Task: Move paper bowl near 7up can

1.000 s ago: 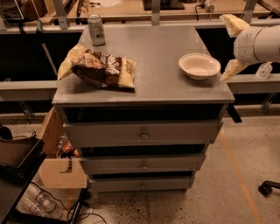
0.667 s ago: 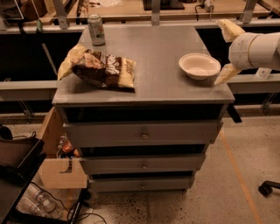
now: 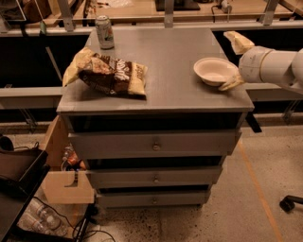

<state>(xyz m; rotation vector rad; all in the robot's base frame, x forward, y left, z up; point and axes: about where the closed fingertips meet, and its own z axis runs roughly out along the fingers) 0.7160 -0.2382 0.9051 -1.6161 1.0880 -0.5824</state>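
The paper bowl [image 3: 215, 71] is off-white and sits upright on the right side of the grey cabinet top [image 3: 165, 47]. The 7up can [image 3: 104, 32] stands upright at the far left corner of the top, far from the bowl. My gripper [image 3: 235, 63] comes in from the right on a white arm. It is open, with one tan finger [image 3: 238, 41] behind the bowl and the other [image 3: 231, 84] at the bowl's near right rim. The bowl rests on the top and is not lifted.
A large brown and yellow snack bag [image 3: 108, 73] lies on the left of the top, between the can and the front edge. The cabinet has drawers [image 3: 154, 144] below. A wooden bench [image 3: 189, 12] runs behind. A cardboard box [image 3: 66, 186] and clutter sit on the floor at left.
My gripper has moved left toward the bowl, so its fingers now flank the bowl's right side. The bowl, can and bag have not moved.
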